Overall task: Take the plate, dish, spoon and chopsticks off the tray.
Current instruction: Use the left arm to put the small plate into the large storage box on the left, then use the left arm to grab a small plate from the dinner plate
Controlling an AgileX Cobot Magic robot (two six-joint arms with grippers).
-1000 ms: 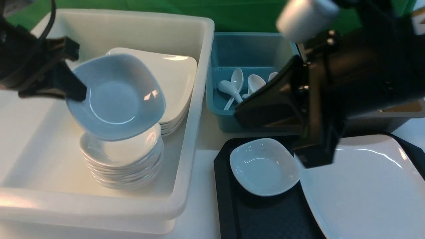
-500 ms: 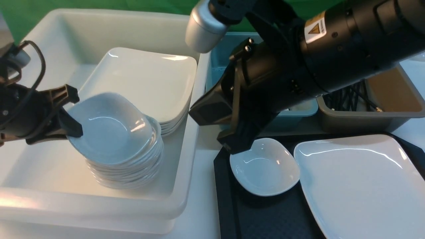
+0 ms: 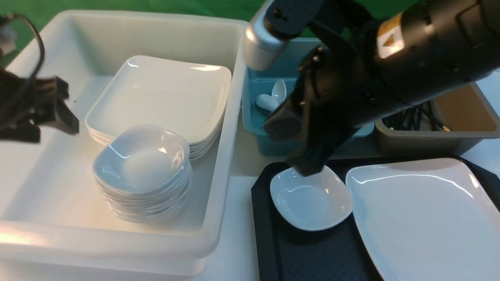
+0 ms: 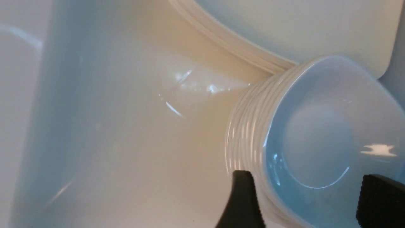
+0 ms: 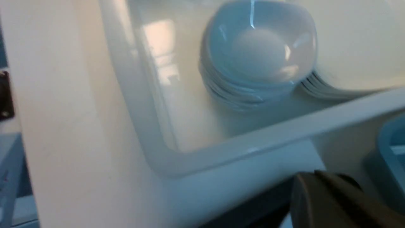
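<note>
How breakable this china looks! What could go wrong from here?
The right pincer hangs shut above the far rim of the dish on the tray; descending like that, it might knock it into the plate alongside. The left pincer, open beside the tall dish stack, could clip it when swinging away.

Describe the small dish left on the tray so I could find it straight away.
Look for the black tray on the right, beside the big white tub. On it lie a wide plate and, just to its left, the dish. It is smaller and deeper than the plate, and it sits alone, unlike the stack of matching dishes in the tub.
</note>
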